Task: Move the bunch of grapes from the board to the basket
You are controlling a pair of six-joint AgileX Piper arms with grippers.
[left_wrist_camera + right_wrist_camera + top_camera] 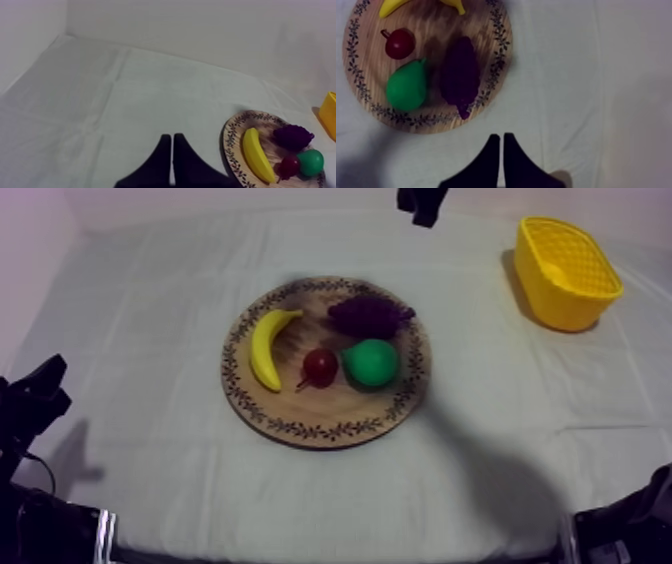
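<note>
Lying on the round wooden board (pixel 300 426) in the middle of the tabletop (pixel 150 288), the bunch of grapes (pixel 370 315) sits at the board's far side, close to the patterned rim and just beside the green pear (pixel 372 362). A small red fruit (pixel 320 366) rests next to the pear towards the centre of the board, and a banana (pixel 265 348) curves along the board's left part, apart from the grapes. The yellow basket (pixel 560 300) stands on the cloth at the far right of the tabletop, well apart from the board. The right claw (pixel 501 137) is clenched on nothing, its two black fingers pressed together into a narrow wedge. It hangs above bare cloth just outside the board's rim, on the side where the grapes lie, with the tip of the bunch pointing towards it. From above, the right arm shows as a dark shape at the far edge, between the board and the basket. The left claw (pixel 172 136) is also clenched and holds nothing. It sits low at the left of the tabletop over bare cloth, with the board and its fruit off to one side.
</note>
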